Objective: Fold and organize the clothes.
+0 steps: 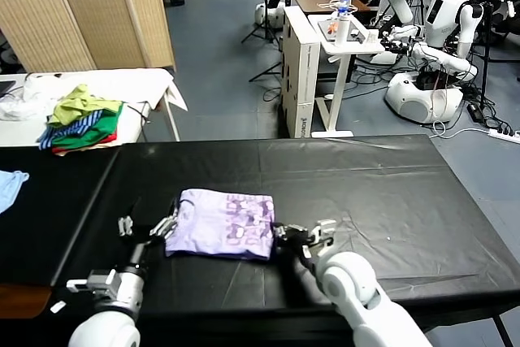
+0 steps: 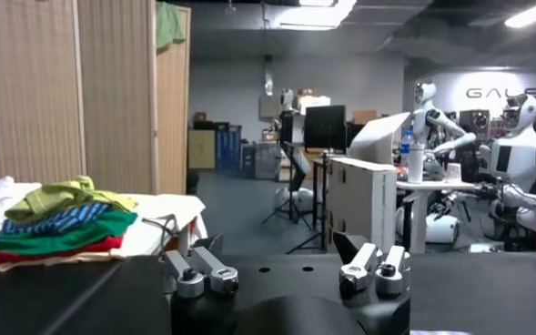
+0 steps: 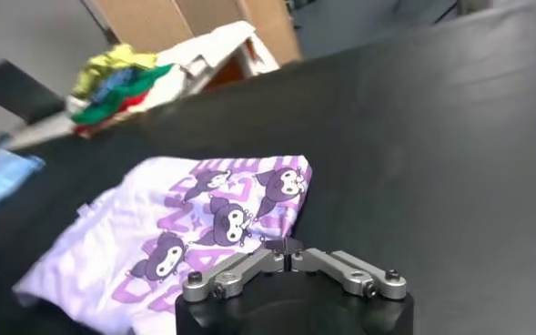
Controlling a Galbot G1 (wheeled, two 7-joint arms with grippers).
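One pale lavender short-sleeved T-shirt (image 1: 223,223) of thin soft fabric with a darker purple cartoon print lies on the black cloth-covered desk (image 1: 366,184), near the robot's edge and between the two arms. It already forms a compact, roughly rectangular packet with the print upward, so the folding appears well advanced; whether another fold is intended cannot be told, and putting the packet away seems to remain. Two end effectors: the left end effector (image 1: 148,227) is released, fingers spread wide, just beside the shirt's left edge; the right end effector (image 1: 302,234) is clenched, its fingertips meeting at the shirt's right edge. The right wrist view shows the tips closed right at the hem, but whether fabric is pinched between them cannot be made out. One heap of green, blue and red garments (image 1: 81,123) sits on the white side table (image 1: 154,83), well apart. One light blue cloth (image 1: 10,187) lies at the desk's far left.
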